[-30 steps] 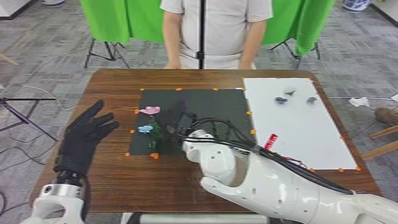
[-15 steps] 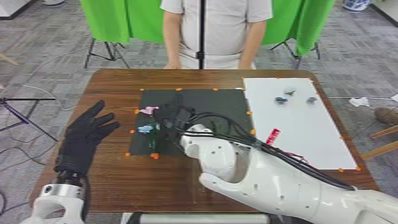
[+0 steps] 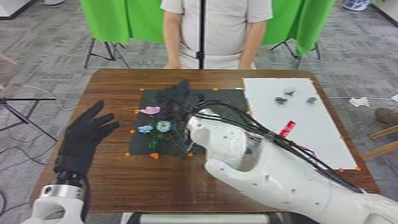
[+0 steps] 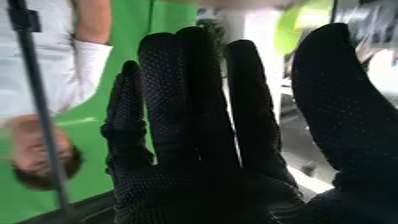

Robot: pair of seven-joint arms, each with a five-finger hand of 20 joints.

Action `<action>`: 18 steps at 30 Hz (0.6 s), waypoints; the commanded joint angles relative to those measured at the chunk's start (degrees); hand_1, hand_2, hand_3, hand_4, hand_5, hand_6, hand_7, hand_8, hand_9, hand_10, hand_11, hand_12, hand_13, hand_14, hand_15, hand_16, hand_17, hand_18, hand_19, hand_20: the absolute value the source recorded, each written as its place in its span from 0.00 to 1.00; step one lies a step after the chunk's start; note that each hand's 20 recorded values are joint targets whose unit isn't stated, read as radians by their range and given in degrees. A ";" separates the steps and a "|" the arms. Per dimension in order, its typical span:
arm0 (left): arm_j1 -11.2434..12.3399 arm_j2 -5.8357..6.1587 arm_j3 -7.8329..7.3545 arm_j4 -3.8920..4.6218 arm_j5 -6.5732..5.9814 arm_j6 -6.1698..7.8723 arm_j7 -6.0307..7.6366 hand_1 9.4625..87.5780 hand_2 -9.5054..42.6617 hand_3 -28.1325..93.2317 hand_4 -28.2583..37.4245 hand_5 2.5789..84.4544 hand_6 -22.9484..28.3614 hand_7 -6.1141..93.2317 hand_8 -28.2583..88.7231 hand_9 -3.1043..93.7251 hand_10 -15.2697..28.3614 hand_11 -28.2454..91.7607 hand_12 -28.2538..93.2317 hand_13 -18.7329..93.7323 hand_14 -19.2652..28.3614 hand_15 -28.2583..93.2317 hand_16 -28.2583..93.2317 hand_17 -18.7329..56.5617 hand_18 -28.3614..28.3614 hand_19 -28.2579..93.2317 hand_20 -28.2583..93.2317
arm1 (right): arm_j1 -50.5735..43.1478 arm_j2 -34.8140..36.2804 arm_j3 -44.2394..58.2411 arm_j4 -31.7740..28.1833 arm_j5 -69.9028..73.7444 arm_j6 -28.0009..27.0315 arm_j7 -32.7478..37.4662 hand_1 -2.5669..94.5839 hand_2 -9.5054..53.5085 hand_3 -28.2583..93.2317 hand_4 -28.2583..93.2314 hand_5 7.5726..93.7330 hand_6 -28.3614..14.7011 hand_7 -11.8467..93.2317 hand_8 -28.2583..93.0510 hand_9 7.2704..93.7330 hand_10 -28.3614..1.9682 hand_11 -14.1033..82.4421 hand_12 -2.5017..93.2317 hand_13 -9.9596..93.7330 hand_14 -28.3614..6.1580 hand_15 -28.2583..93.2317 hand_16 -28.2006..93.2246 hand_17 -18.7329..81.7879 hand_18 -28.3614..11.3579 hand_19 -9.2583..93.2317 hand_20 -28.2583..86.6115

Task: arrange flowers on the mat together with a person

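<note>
Brown table is carrying the whole job. White sheet is lying on the robot's right; dark mat is lying left of it. Left hand is hovering beside the mat, fingers loosely extended, empty. Right hand is hovering over the mat's far part, open, fingers straight, gripping nothing.

On the mat, three flowers are grouping toward the left side: pink flower farthest, blue flower nearer, pale flower just beside the blue. Three small blooms are sitting on the sheet's far part.

Step in hand, by judgement: clearing away from the laid flowers. The hand should be rising straight up before swinging sideways, fingers staying straight, so glove fabric isn't snagging petals. Forearm cables need watching too; they could be brushing stems. For the next bloom, a light pinch on the stem is probably sparing the petals.
</note>
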 commanded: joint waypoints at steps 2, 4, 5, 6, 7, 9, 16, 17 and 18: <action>1.62 -0.51 -0.75 -0.32 -0.17 1.01 0.44 0.20 0.25 0.89 0.06 0.39 0.55 0.18 0.17 0.41 0.76 0.43 0.32 0.42 0.96 0.61 0.18 0.15 0.96 0.65 0.39 | -10.79 7.69 20.51 -12.00 17.82 5.30 1.22 0.38 0.00 0.86 0.01 0.58 0.65 0.26 0.13 0.61 0.42 0.50 0.21 0.61 0.38 0.77 0.34 0.34 0.15 0.78 0.56; 1.70 -0.63 -0.94 -0.29 -0.24 1.06 0.49 0.20 0.26 0.89 0.06 0.39 0.55 0.18 0.17 0.41 0.76 0.43 0.32 0.42 0.96 0.61 0.18 0.14 0.96 0.65 0.39 | -14.39 9.53 25.48 -14.14 23.08 7.69 0.67 0.37 0.00 0.85 0.03 0.58 0.65 0.26 0.13 0.61 0.41 0.47 0.21 0.60 0.37 0.75 0.33 0.34 0.15 0.77 0.55; 1.59 -0.66 -0.93 -0.28 -0.14 1.10 0.52 0.20 0.26 0.89 0.05 0.39 0.55 0.18 0.17 0.41 0.77 0.43 0.32 0.41 0.96 0.62 0.18 0.14 0.96 0.65 0.39 | -16.36 10.49 27.96 -15.25 26.45 9.35 0.34 0.36 0.02 0.85 0.03 0.58 0.65 0.26 0.14 0.60 0.40 0.45 0.20 0.60 0.36 0.74 0.33 0.34 0.16 0.76 0.54; 1.52 -0.63 -0.95 -0.25 -0.02 1.05 0.58 0.20 0.26 0.89 0.05 0.39 0.55 0.18 0.17 0.41 0.77 0.43 0.32 0.41 0.96 0.62 0.18 0.14 0.96 0.65 0.39 | -18.72 10.60 31.06 -16.19 30.03 9.85 -0.26 0.34 0.04 0.85 0.03 0.57 0.65 0.26 0.13 0.60 0.40 0.43 0.20 0.59 0.35 0.73 0.33 0.33 0.16 0.75 0.53; 1.38 -0.77 -1.02 -0.25 0.15 0.97 0.32 0.19 0.26 0.89 0.05 0.39 0.55 0.18 0.16 0.41 0.76 0.43 0.32 0.41 0.96 0.62 0.18 0.14 0.96 0.65 0.39 | -21.14 10.48 34.46 -17.10 33.86 9.48 -0.73 0.34 0.05 0.85 0.04 0.57 0.64 0.26 0.13 0.59 0.40 0.42 0.20 0.59 0.35 0.72 0.32 0.33 0.16 0.73 0.52; 1.06 -0.73 -0.71 -0.09 0.17 1.05 0.54 0.19 0.26 0.89 0.04 0.39 0.55 0.18 0.16 0.41 0.76 0.43 0.31 0.41 0.96 0.61 0.18 0.14 0.96 0.64 0.38 | -25.82 10.45 40.23 -18.53 40.94 10.21 -2.07 0.33 0.07 0.85 0.04 0.56 0.65 0.26 0.13 0.58 0.40 0.39 0.19 0.58 0.34 0.68 0.32 0.32 0.16 0.71 0.50; -0.23 -1.15 -0.13 0.73 0.58 0.31 0.19 0.19 0.26 0.89 0.03 0.40 0.54 0.18 0.16 0.40 0.75 0.42 0.31 0.41 0.95 0.60 0.17 0.13 0.96 0.63 0.38 | -38.77 9.11 53.07 -20.19 56.55 14.86 -3.02 0.28 0.12 0.86 0.03 0.53 0.65 0.26 0.13 0.55 0.36 0.36 0.19 0.54 0.30 0.65 0.32 0.30 0.14 0.68 0.47; -0.29 -1.20 -0.13 0.76 0.62 0.35 0.14 0.19 0.26 0.89 0.03 0.40 0.54 0.18 0.16 0.40 0.74 0.41 0.31 0.41 0.94 0.59 0.17 0.13 0.95 0.63 0.37 | -40.27 8.51 54.69 -20.00 60.66 14.88 -3.66 0.27 0.13 0.86 0.03 0.53 0.64 0.25 0.13 0.55 0.36 0.35 0.19 0.54 0.30 0.64 0.32 0.30 0.13 0.67 0.46; -0.15 -1.16 -0.16 0.74 0.63 0.45 0.33 0.19 0.26 0.89 0.03 0.40 0.53 0.18 0.16 0.40 0.74 0.41 0.31 0.41 0.93 0.58 0.17 0.13 0.95 0.63 0.37 | -41.78 7.66 56.33 -19.95 64.69 14.74 -3.86 0.27 0.14 0.87 0.03 0.52 0.64 0.25 0.14 0.54 0.36 0.35 0.19 0.53 0.29 0.63 0.31 0.29 0.13 0.66 0.46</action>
